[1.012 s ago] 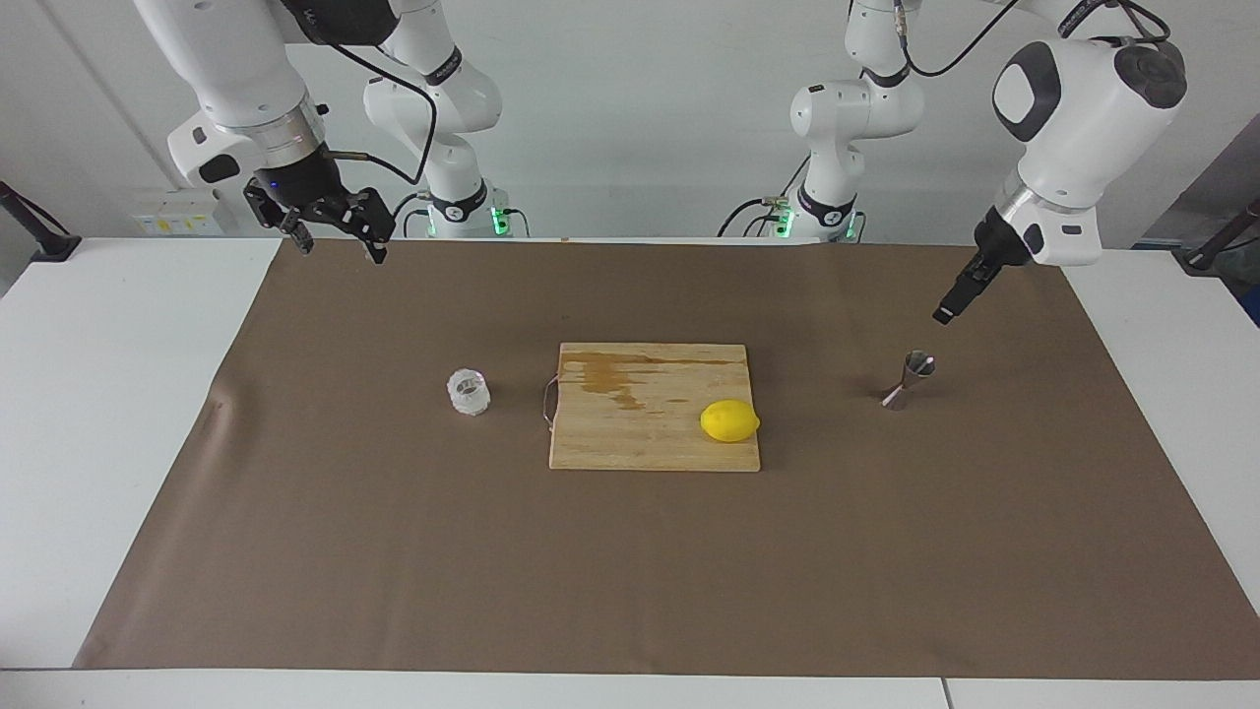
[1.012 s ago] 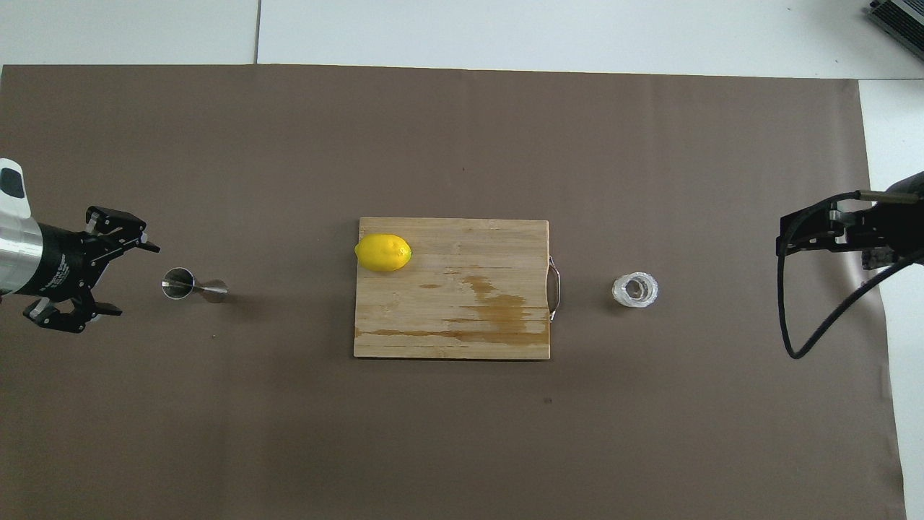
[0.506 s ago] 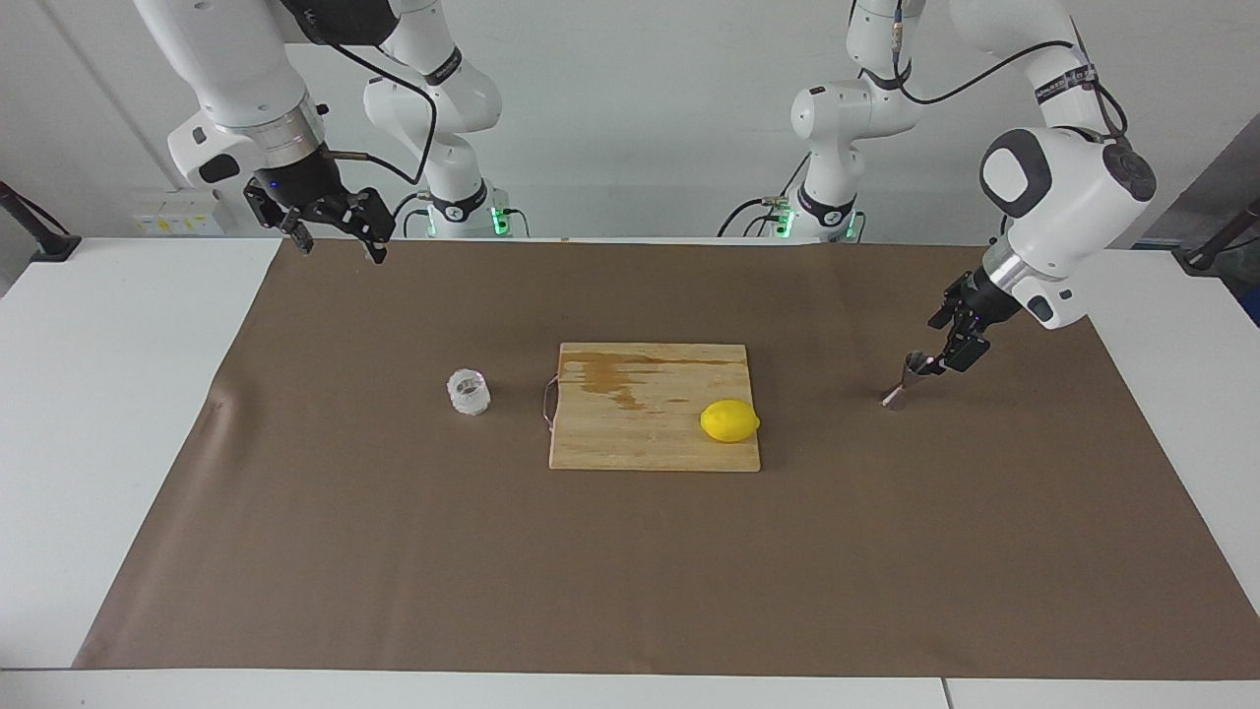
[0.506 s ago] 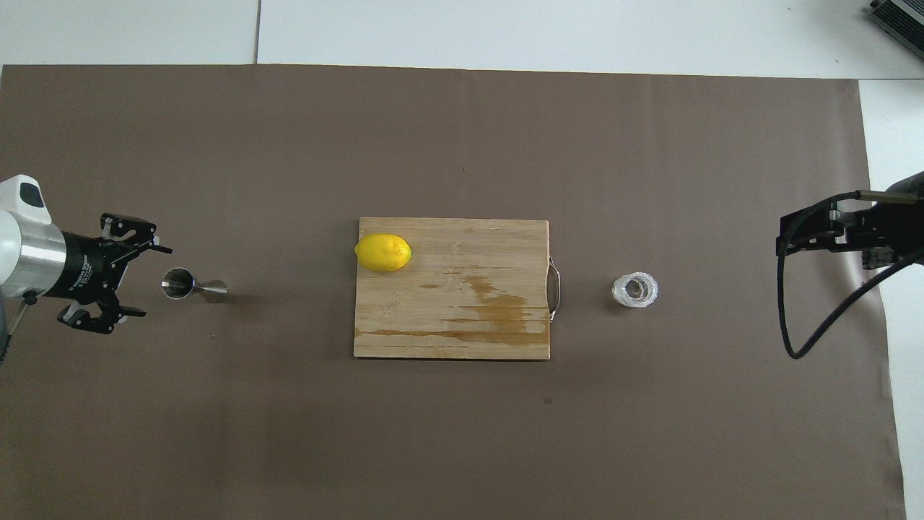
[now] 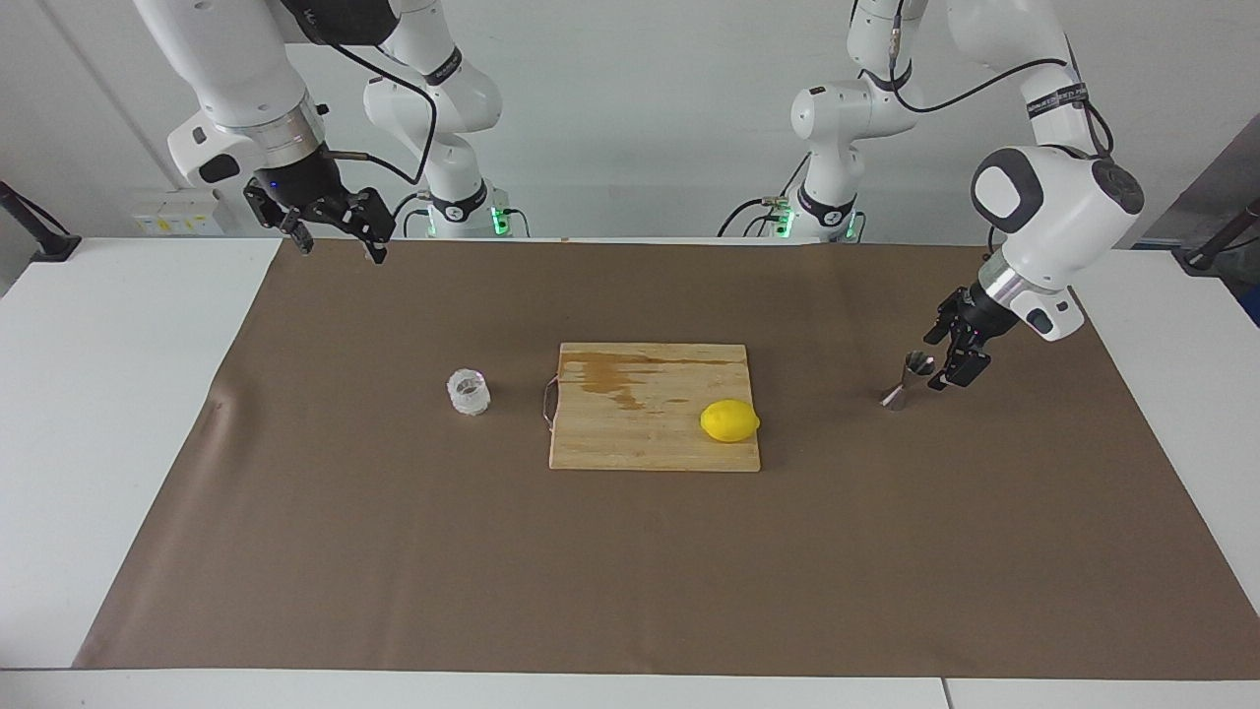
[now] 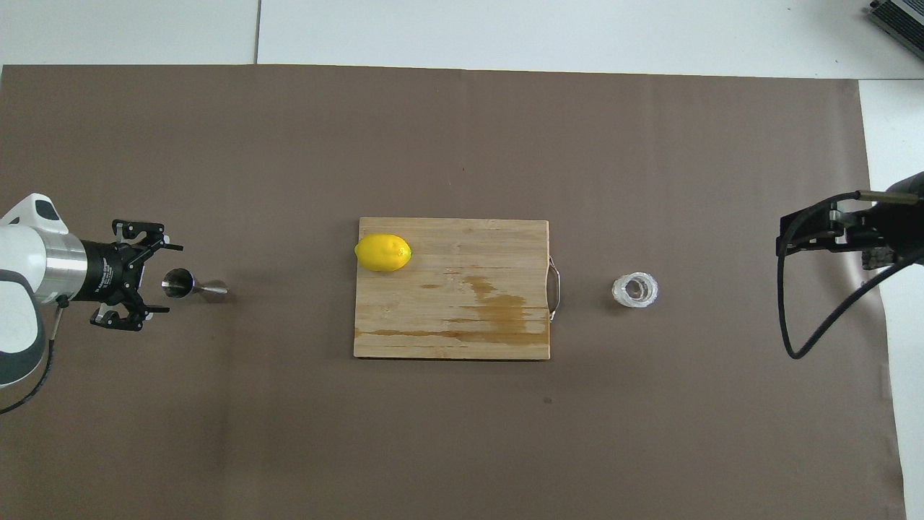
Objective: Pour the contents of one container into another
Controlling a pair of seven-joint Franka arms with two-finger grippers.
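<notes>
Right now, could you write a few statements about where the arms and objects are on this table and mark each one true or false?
1. The left gripper is open beside the jigger. True.
2. The lemon lies on the brown mat, off the board. False: it rests on the cutting board, at the corner toward the left arm's end.
3. The right gripper holds the glass tumbler. False: it waits, open, up over the mat's short edge at the right arm's end, and the tumbler stands alone on the mat.
4. The jigger stands upright on the mat. True.
5. The tumbler stands beside the board's metal handle. True.
</notes>
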